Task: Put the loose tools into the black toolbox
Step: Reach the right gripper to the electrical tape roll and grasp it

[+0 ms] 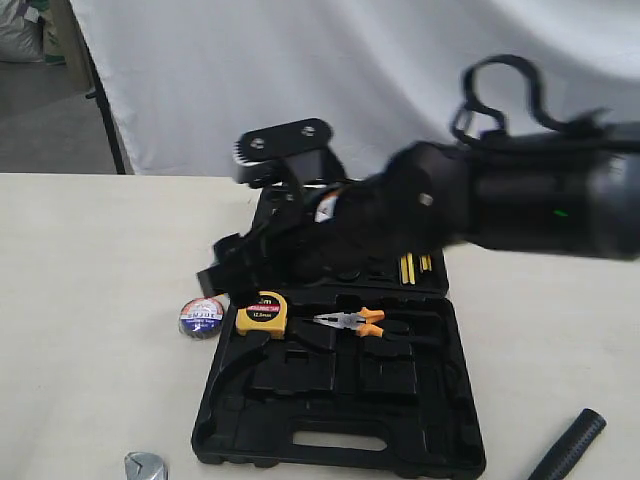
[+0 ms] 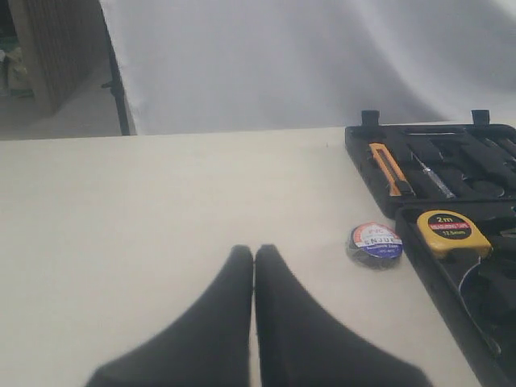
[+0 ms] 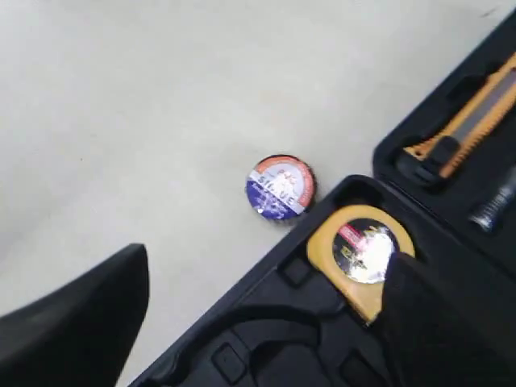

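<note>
The blue-purple tape roll (image 1: 201,317) (image 2: 376,244) (image 3: 279,187) lies flat on the table just outside the left edge of the open black toolbox (image 1: 340,462) (image 2: 355,145) (image 3: 242,282). My right gripper (image 1: 235,268) (image 3: 268,258) has reached across the case and hovers open above its left rim, close to the roll, with nothing between its fingers. My left gripper (image 2: 254,254) is shut and empty over bare table, away from the roll. The silver wrench (image 1: 145,466) shows partly at the front left. The black handle of the hammer (image 1: 570,447) lies at the front right; its head is out of view.
Inside the case sit a yellow tape measure (image 1: 262,314) (image 2: 447,232) (image 3: 359,250), orange-handled pliers (image 1: 350,321) and an orange utility knife (image 2: 390,169) (image 3: 463,129). A white backdrop hangs behind the table. The right arm hides much of the case's far half.
</note>
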